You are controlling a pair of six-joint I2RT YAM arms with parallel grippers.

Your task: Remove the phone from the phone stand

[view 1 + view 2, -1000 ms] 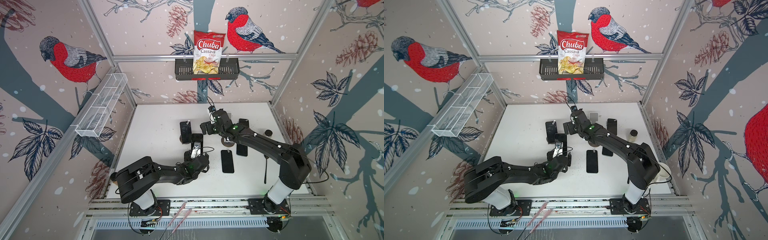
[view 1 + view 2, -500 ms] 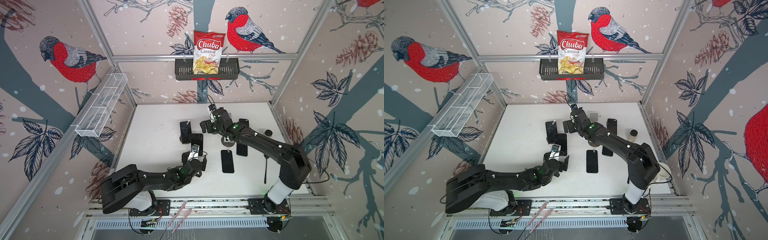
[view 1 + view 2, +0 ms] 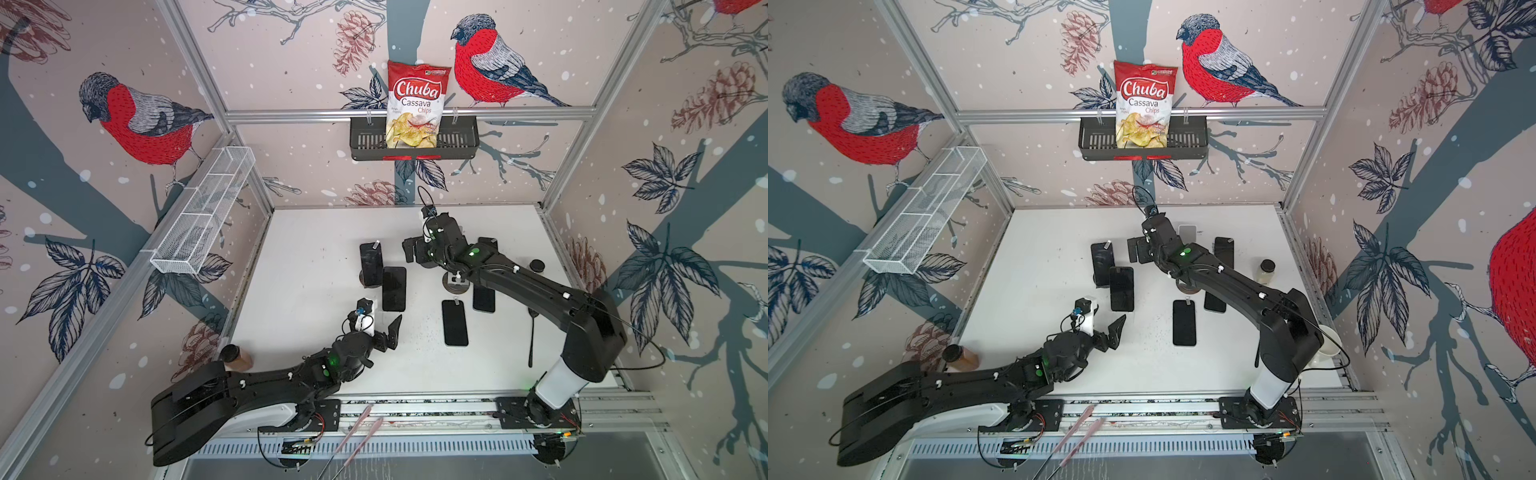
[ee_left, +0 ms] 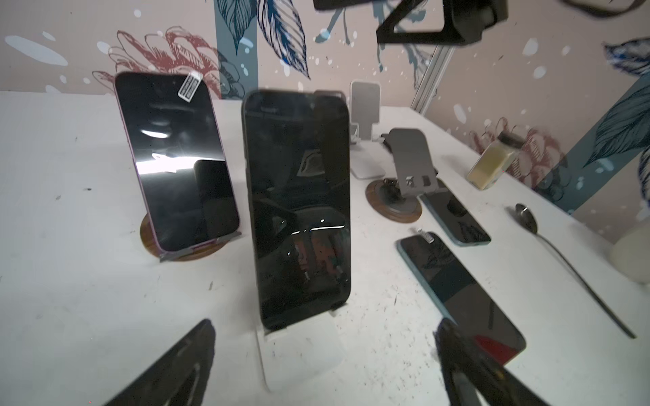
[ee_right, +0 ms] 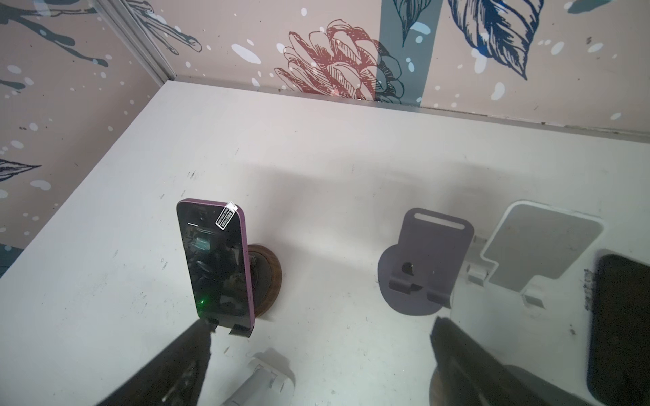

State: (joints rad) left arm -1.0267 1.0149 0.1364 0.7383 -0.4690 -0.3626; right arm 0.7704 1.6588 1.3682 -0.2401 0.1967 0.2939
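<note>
Bullfinch-and-pinecone wallpaper (image 3: pixel 137 124) covers all visible sides (aluminium framing (image 3: pixel 291 113) at the joints); the white tabletop (image 3: pixel 316 249) is evenly lit.

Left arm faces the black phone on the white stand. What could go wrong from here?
1. The white stand looks light and nothing holds it down; lifting the black phone may drag or tip it.
2. The left gripper is wide open, and the purple phone stands close beside; a finger might knock it.
3. The right gripper, also open, hovers near that purple phone; the arms might clash.
</note>
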